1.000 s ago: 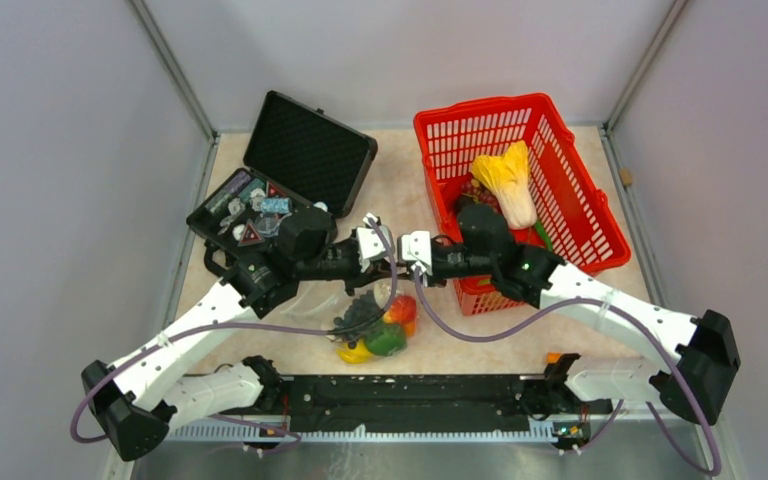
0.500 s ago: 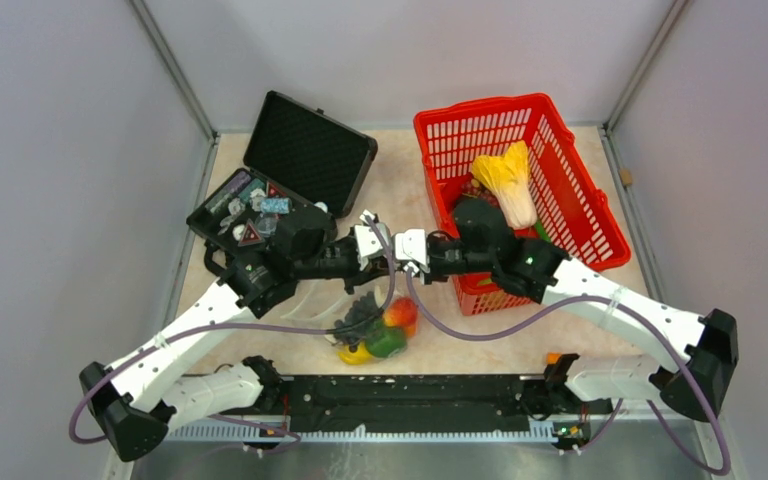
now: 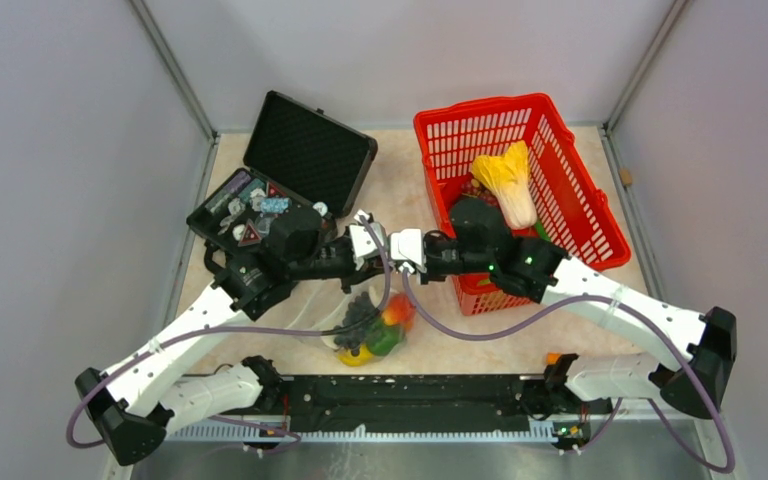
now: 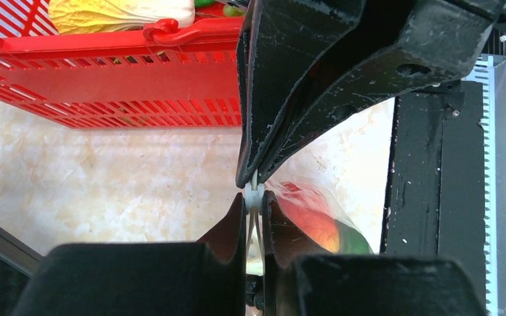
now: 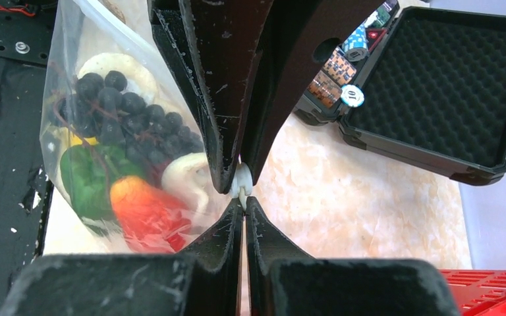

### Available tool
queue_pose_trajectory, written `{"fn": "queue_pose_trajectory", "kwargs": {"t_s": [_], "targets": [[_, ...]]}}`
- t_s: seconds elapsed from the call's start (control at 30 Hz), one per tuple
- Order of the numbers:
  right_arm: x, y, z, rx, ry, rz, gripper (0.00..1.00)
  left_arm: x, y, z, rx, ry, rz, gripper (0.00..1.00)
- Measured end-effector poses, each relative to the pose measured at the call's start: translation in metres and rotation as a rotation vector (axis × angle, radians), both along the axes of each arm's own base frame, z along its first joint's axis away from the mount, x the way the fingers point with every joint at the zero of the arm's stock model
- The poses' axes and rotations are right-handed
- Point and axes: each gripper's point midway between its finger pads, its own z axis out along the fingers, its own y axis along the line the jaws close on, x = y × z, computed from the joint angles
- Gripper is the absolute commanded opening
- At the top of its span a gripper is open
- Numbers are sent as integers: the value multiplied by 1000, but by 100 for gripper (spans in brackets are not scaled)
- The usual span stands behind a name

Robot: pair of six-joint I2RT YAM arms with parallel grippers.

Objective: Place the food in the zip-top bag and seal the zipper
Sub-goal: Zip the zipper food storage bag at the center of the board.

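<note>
At the centre of the top view the two claws meet tip to tip. The left claw [image 4: 253, 192] is clenched on the whitish zipper [image 5: 241, 179], and the right claw [image 5: 240, 191] is clamped on the same strip just beside it. The clear zip-top bag [image 3: 365, 328] hangs below them toward the lower centre of the frame. Whether its bottom touches the marbled worktop [image 3: 400, 180] cannot be told.

Inside the bag lie dark grapes [image 5: 125, 108], a green pepper [image 5: 89, 178], a red-orange fruit [image 5: 145, 210] and a yellow lemon [image 3: 350, 355]. A pale cabbage [image 3: 508, 182] lies in the red mesh basket [image 3: 560, 170] at upper right. An open black case [image 3: 305, 155] sits at upper left.
</note>
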Motion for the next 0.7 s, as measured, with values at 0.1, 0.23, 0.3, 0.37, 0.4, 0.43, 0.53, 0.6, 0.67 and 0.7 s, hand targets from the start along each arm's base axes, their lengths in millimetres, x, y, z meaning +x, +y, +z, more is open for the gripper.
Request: {"fn": "queue_pose_trajectory", "kwargs": {"t_s": [0.1, 0.23, 0.3, 0.37, 0.4, 0.43, 0.53, 0.6, 0.67, 0.7], "targets": [[0, 1, 2, -6, 0, -1, 0, 0, 1, 1, -3, -3, 4, 0], [1, 3, 5, -10, -5, -6, 0, 1, 4, 3, -2, -6, 23, 0], [2, 2, 3, -19, -4, -12, 0, 2, 7, 2, 5, -5, 40, 0], [3, 1, 1, -32, -2, -21, 0, 3, 12, -1, 21, 0, 63, 0], [4, 0, -1, -37, 1, -23, 0, 3, 13, -2, 27, 1, 71, 0], [4, 0, -1, -39, 1, -25, 0, 4, 15, -3, 35, 3, 80, 0], [5, 0, -3, -45, 1, -33, 1, 4, 19, -5, 44, 5, 97, 0], [6, 0, -3, -43, -6, -39, 18, 4, 19, -5, 41, 9, 103, 0], [6, 2, -2, -30, -10, -38, 30, 4, 19, -5, 37, 10, 101, 0], [7, 3, -2, -24, -13, -39, 31, 3, 18, -5, 34, 13, 95, 0]]}}
